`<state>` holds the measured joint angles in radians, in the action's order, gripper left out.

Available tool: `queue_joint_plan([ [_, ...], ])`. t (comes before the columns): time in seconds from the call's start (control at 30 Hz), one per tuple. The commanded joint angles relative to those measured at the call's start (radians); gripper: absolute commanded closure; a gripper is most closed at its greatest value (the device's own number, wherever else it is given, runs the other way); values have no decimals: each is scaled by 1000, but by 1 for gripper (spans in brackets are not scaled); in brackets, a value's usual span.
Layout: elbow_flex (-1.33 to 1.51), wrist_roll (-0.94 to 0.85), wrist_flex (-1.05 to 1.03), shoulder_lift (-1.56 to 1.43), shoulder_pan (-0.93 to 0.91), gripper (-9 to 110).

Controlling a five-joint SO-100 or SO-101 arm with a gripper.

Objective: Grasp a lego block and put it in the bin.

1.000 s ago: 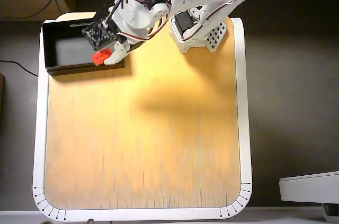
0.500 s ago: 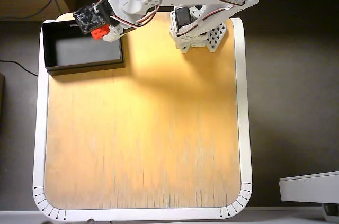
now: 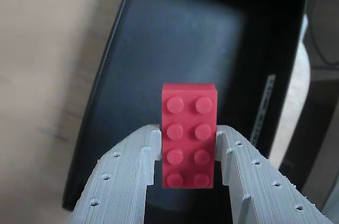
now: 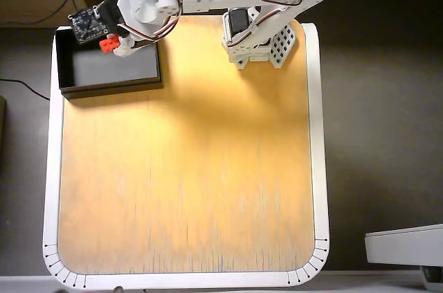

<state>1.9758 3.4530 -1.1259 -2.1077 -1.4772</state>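
My gripper is shut on the red lego block, its two grey fingers pressing the brick's long sides, studs facing the wrist camera. The block hangs above the open black bin, over its dark floor. In the overhead view the gripper holds the block over the bin at the table's far left corner. A white label strip runs along the bin's right rim in the wrist view.
The wooden table with a white border spreads below the bin. The arm's base stands at the far middle edge. A black cable lies off the table at left, a white device at lower right.
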Motion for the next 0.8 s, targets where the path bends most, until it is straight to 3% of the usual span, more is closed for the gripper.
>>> queue_joint_plan([
  [0.0, -161, -6, 71, 44, -12, 101],
  [0.77, -160, 5, 219, 239, -12, 96],
])
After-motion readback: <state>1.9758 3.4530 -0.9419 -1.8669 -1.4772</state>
